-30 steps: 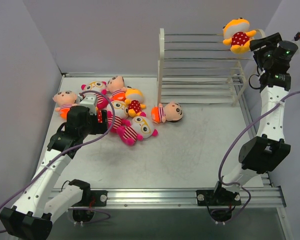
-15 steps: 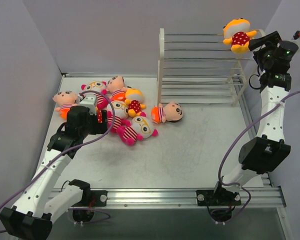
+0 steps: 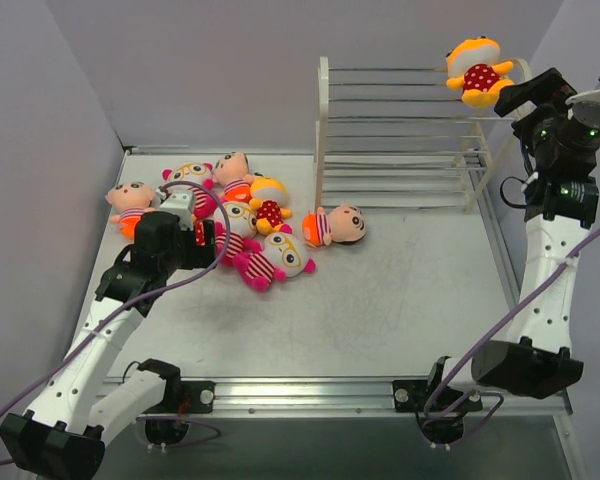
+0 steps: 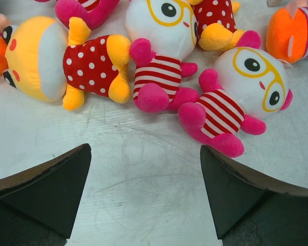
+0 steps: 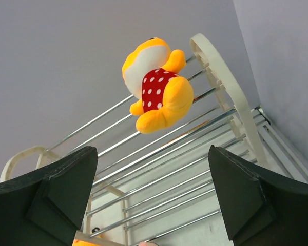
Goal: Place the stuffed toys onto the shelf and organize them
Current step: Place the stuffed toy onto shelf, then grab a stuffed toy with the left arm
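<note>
Left wrist view: the left hand [image 4: 145, 154] hovers wide open over the table [image 4: 36, 133], with a red polka-dot doll [image 4: 87, 61] ahead-left and a pink-striped glasses doll [image 4: 159, 72] dead ahead. The right hand [image 5: 151, 154], also wide open, faces the shelf [image 5: 227, 87], where 1 yellow doll [image 5: 156, 84] rests on the top tier ahead. For the next pick, centre the fingers over 1 body only.

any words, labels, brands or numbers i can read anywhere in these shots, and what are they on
None: no text can be read in any view.
Stuffed toys: only faces, polka dots and stripes, no lettering.
Shelf: a plain white frame and bare rods, with no label showing.
</note>
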You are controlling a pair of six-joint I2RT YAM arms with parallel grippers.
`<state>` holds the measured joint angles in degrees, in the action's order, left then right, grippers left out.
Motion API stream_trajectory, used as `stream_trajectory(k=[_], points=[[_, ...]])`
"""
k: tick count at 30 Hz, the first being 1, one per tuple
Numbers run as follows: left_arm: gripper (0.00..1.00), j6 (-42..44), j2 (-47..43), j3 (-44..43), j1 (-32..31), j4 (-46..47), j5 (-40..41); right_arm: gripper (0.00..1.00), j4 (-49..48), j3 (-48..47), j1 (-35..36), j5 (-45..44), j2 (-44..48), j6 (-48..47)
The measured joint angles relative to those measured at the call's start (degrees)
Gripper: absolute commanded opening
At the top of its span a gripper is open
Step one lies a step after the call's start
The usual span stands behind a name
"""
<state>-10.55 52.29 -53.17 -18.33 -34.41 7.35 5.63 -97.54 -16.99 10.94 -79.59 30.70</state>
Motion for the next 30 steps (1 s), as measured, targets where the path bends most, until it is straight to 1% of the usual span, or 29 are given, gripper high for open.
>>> stream_trajectory(k=[3, 9, 13, 18, 23, 26, 30], points=[[0.96, -0.5, 0.2, 0.0, 0.0, 0.0, -0.1, 0.96, 0.8, 3.2, 0.6, -1.0, 6.4, -2.9], [0.96, -1.3, 0.3, 0.3, 0.0, 0.1, 0.0, 0.99, 2.5, 10.3, 0.8, -3.1, 17.6, -8.2], [0.96, -1.9, 0.3, 1.1, 0.0, 0.3, 0.3, 1.0, 3.7, 16.2, 2.9, -4.2, 23.5, -10.4], [0.96, -3.4, 0.7, 2.2, 0.0, 0.6, 0.3, 0.99, 6.4, 21.6, 9.2, -5.3, 29.2, -13.8], [0.96, -5.5, 3.5, 2.3, 0.9, 0.9, 0.2, 0.99, 7.3, 27.3, 15.6, -6.2, 35.3, -17.1], [0.96, -8.2, 5.7, 2.3, 5.3, 1.2, -1.3, 0.99, 7.9, 30.8, 18.6, -6.1, 38.8, -18.2], [0.96, -14.4, 7.4, 4.4, 18.1, 4.8, -6.9, 0.99, 7.9, 35.3, 21.8, -5.6, 41.8, -19.0]])
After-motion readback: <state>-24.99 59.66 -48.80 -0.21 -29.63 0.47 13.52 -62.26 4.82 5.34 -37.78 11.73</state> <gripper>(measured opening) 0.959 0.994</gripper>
